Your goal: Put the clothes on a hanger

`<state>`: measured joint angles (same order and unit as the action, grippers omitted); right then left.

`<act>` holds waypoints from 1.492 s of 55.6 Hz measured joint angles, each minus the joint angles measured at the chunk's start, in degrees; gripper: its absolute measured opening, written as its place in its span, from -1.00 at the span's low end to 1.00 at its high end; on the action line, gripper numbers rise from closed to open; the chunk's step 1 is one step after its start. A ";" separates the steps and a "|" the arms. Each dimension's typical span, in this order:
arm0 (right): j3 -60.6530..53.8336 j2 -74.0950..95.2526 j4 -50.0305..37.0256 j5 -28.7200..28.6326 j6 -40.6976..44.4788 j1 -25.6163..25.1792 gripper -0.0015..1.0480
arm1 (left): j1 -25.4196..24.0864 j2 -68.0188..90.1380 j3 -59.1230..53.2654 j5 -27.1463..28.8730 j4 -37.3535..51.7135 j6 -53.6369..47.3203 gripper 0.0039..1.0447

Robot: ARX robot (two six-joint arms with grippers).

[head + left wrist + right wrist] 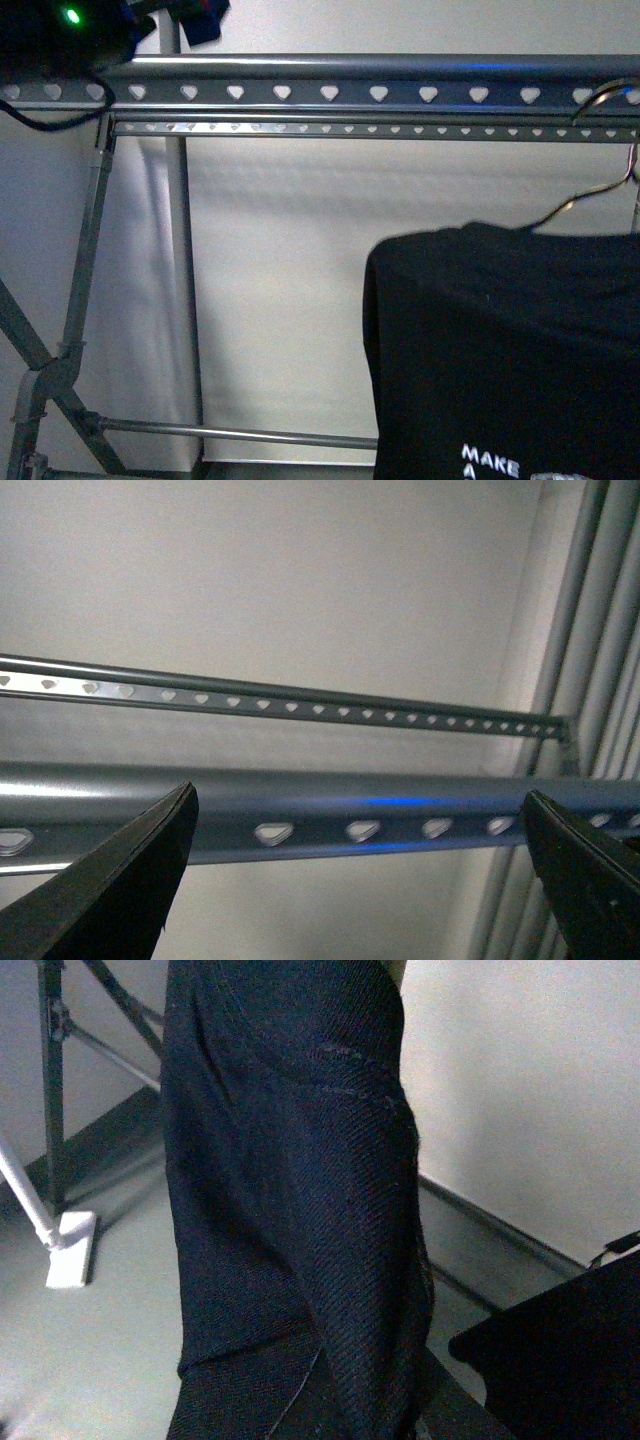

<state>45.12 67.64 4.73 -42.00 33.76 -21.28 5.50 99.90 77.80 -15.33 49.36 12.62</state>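
Observation:
The hanger is a grey metal rack; its long rail (pixel 330 92) with heart-shaped holes runs across the top of the front view. The black T-shirt (pixel 500 340) hangs at the right below the rail from a thin wire hook (pixel 600 95) that reaches up to the rail. White letters show near its lower edge. My left gripper (pixel 360 798) is open and empty, its two dark fingers (pixel 130 880) spread just in front of the rail (pixel 320 815). My right gripper (pixel 400 1395) is shut on the black T-shirt (pixel 290 1190), whose cloth hides its jaws.
A second, thinner punched rail (pixel 350 128) runs just behind the first. The rack's crossed legs (pixel 50 370) and a low crossbar (pixel 240 433) stand at the left. A white foot (pixel 70 1260) rests on the grey floor. A plain white wall is behind.

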 joint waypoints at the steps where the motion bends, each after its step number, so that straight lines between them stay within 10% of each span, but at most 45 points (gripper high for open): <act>1: -0.11 -1.16 0.04 -0.02 -0.35 0.09 -0.95 | 0.02 -0.57 -0.17 -0.09 -0.39 0.98 0.88; 18: 9.70 -0.48 3.54 12.22 -2.43 3.34 -0.95 | 0.85 -2.91 -7.26 -3.41 -4.02 5.60 0.87; 27: 24.74 12.33 7.19 21.70 -3.63 5.35 -0.95 | 1.16 -17.92 -20.98 20.57 -22.08 -7.45 0.30; 45: 46.56 27.52 16.85 37.16 -2.73 10.56 -0.95 | -1.64 -33.59 -50.23 18.78 -11.19 -11.96 -0.94; 67: 33.48 27.54 10.14 41.83 0.02 12.85 -0.94 | -5.40 -45.62 -64.81 15.37 -8.70 -12.33 -0.94; 83: 10.95 11.15 -19.47 33.55 -12.87 11.47 0.11 | -5.40 -55.54 -71.36 15.37 -11.91 -12.35 -0.94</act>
<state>56.07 78.78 -14.74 -8.45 20.88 -9.80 0.10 44.36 6.44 0.03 37.45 0.27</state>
